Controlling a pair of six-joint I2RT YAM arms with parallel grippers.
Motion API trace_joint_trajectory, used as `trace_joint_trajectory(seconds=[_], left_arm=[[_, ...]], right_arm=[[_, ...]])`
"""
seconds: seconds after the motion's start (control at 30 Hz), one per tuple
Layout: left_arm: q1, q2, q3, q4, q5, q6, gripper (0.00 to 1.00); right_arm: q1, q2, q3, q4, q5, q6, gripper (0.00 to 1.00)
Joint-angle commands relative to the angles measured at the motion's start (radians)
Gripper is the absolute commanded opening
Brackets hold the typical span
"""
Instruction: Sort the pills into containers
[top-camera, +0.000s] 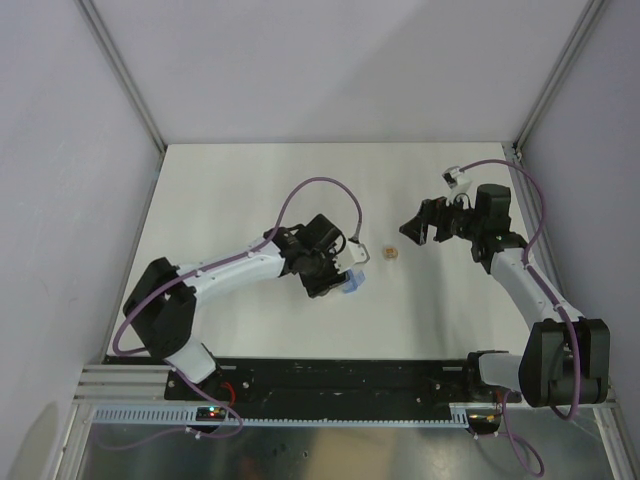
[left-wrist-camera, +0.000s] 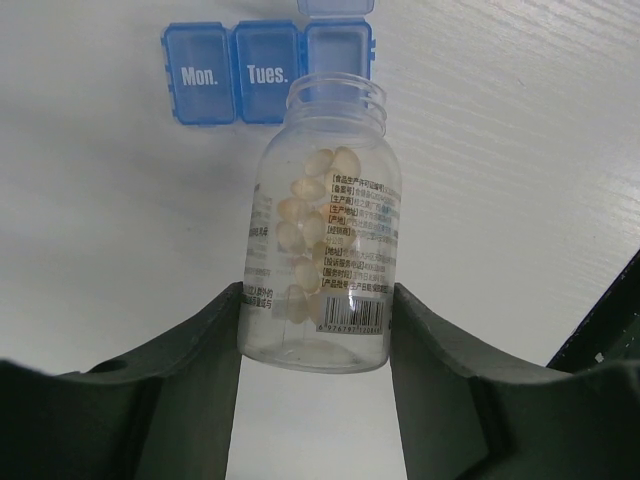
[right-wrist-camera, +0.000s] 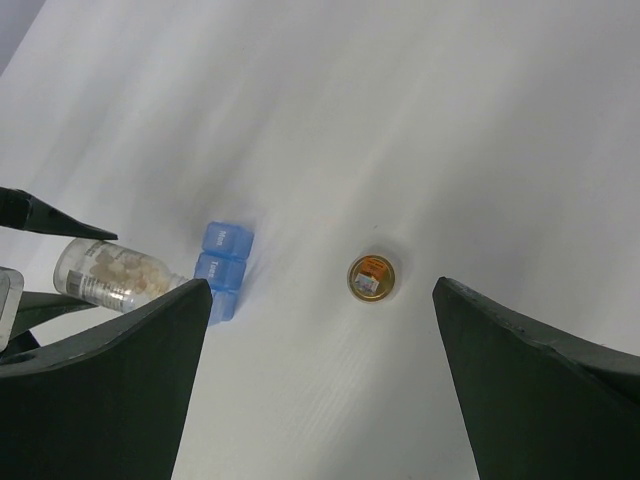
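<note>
Left claw (left-wrist-camera: 318, 300) pinches bottle (left-wrist-camera: 322, 200), mouth near the strip (left-wrist-camera: 240, 75) at frame top; a fast tip could spill pills (left-wrist-camera: 300, 215) onto desk (left-wrist-camera: 520, 150). Right claw (right-wrist-camera: 322, 290) hangs spread.

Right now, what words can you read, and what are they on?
"Mon." on the left lid of the blue pill box.
"Tues." on its middle lid.
Label on the clear bottle: tiny print and barcode digits, too small to read.
Sticker on the round gold piece: too blurred to read.
</note>
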Motion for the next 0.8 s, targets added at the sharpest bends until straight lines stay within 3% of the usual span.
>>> trace_joint_trajectory(seconds=[0.0, 0.77], left_arm=[[-0.009, 0.009, 0.054, -0.014, -0.01, 0.033, 0.0], [-0.017, 0.065, 0.136, -0.1, -0.03, 0.075, 0.0]], right_arm=[[-0.008, -0.019, -0.001, 0.039, -0.024, 0.0, 0.99], [-0.017, -0.012, -0.003, 0.042, -0.045, 0.008, 0.99]])
